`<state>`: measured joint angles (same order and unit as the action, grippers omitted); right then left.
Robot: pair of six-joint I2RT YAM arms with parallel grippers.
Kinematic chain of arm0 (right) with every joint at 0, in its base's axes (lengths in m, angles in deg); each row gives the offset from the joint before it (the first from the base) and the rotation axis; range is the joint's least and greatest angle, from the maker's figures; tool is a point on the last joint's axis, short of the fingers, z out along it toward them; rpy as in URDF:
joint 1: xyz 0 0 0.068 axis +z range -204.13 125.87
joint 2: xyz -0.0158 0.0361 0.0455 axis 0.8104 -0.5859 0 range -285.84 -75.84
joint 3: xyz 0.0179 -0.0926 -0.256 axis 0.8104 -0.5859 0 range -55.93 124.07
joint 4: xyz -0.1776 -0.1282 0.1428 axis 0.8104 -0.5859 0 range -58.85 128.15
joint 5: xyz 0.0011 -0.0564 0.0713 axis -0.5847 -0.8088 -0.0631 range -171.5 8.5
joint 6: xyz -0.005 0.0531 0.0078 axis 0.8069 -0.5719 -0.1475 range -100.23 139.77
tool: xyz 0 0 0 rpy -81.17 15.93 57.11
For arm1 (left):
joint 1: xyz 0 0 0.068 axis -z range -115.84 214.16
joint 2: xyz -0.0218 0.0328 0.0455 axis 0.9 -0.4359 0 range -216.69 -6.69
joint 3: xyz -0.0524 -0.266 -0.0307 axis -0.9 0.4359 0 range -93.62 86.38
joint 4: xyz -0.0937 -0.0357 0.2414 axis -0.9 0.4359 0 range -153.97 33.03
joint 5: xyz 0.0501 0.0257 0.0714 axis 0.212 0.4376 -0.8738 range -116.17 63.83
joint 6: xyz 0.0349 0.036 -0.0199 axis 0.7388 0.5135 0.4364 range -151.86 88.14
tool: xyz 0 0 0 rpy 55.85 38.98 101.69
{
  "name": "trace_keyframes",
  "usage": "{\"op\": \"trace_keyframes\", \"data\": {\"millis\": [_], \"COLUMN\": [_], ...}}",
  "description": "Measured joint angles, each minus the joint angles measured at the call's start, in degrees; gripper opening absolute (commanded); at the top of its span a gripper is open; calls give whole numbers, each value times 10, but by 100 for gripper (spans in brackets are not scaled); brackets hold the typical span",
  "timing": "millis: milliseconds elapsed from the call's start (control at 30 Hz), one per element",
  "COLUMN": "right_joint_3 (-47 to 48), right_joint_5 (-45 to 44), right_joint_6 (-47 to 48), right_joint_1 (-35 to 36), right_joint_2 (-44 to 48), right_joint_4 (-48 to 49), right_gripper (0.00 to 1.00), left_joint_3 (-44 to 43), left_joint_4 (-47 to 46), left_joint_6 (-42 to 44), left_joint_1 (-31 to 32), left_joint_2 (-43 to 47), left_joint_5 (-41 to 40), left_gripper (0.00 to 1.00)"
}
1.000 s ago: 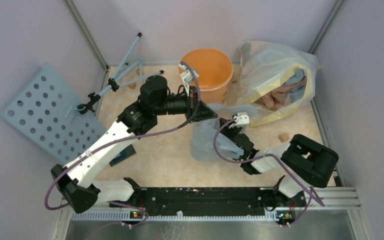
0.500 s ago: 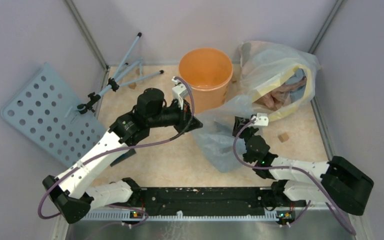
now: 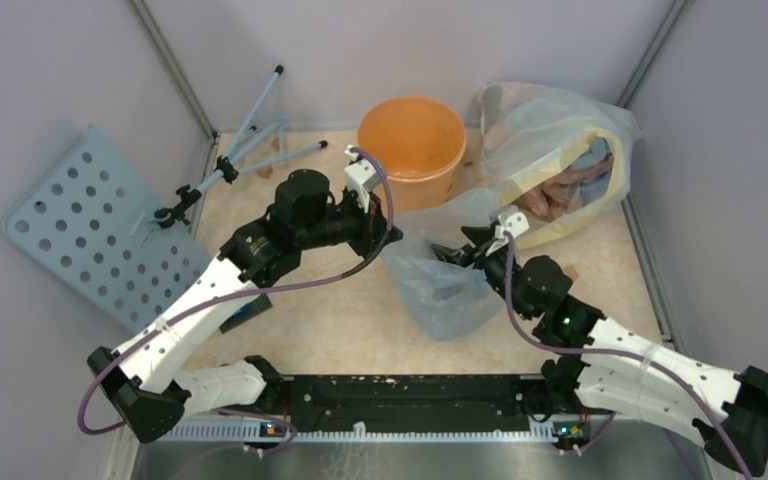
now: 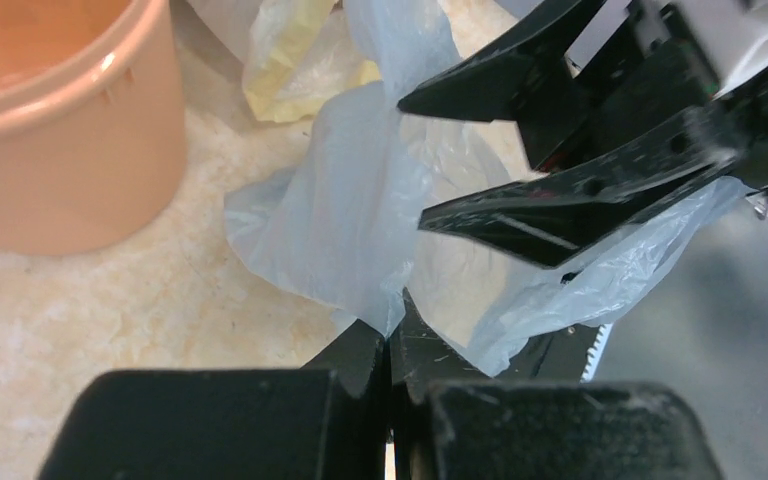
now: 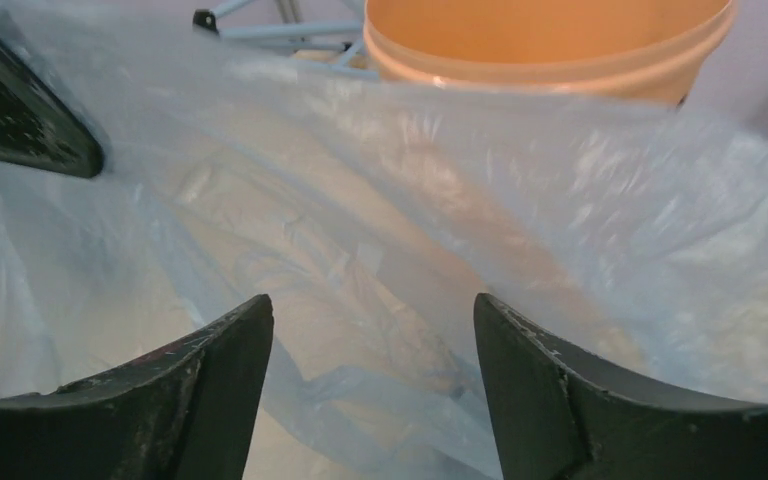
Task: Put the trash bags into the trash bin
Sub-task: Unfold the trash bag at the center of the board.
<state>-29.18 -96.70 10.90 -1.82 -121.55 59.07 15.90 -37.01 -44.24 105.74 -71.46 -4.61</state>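
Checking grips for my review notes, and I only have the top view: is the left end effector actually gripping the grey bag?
Observer: Yes. The left wrist view shows the left end effector shut, with a fold of the bag pinched between its tips.
Operator: And the right one?
Observer: Its own wrist view shows the right end effector open, the bag's film spread in front of it, nothing pinched.

We see the bag (image 3: 440, 290) at centre frame, just below the bin (image 3: 412, 140). Our left gripper (image 3: 392, 232) meets its upper left corner, our right gripper (image 3: 463, 248) its upper right.
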Motion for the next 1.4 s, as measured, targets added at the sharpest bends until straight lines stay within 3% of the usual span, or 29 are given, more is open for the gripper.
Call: {"op": "trace_keyframes", "data": {"millis": [400, 700, 1033, 1400], "right_joint_3": [184, 216, 172, 145], "right_joint_5": [-82, 11, 159, 232], "right_joint_6": [40, 57, 77, 68], "right_joint_1": [-1, -5, -5, 20], "right_joint_2": [56, 7, 1, -111], "right_joint_4": [-283, -412, -396, -296], "right_gripper": [85, 85, 75, 70], "left_joint_3": [-27, -24, -3, 34], "left_joint_4": [-14, -23, -23, -19], "left_joint_6": [87, 127, 163, 191], "left_joint_1": [0, 0, 0, 0], "left_joint_2": [14, 20, 21, 39], "left_joint_5": [16, 32, 28, 22], "left_gripper": [0, 0, 0, 0]}}
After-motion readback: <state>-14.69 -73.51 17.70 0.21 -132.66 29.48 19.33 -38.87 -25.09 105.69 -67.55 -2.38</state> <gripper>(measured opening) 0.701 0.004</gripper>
